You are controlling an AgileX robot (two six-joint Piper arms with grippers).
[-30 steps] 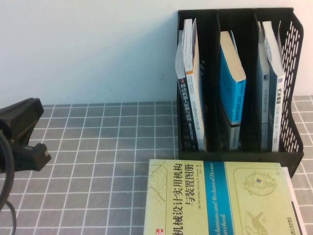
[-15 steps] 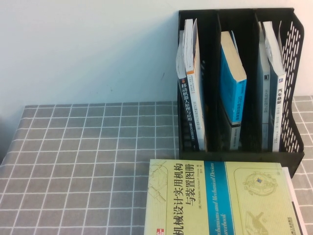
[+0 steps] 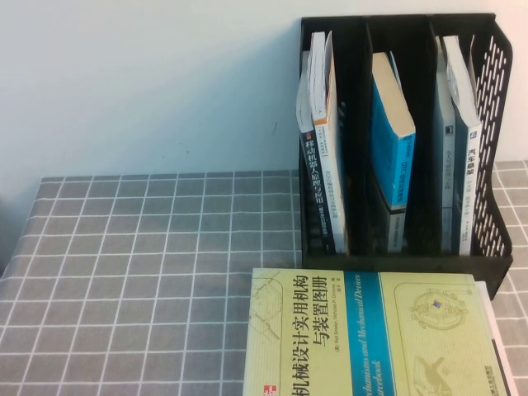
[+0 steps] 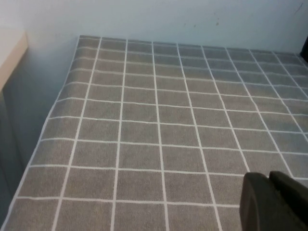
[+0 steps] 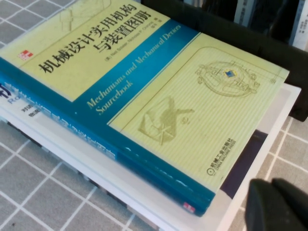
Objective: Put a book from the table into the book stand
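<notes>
Green book [image 5: 139, 91] tops a two-book pile just before the stand [image 3: 487, 272].
Thick, stiff, glossy hardback, likely heavy: I'd pinch its overhanging edge. My right gripper [image 5: 279, 204] hovers near its corner, left gripper [image 4: 274, 202] over bare cloth; both jaws shut and empty. Stand has three slots, each occupied.

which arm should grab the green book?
Right, probably. The right gripper hangs just above the green book's corner; the left gripper faces only bare tablecloth, and neither arm shows in the high view.
</notes>
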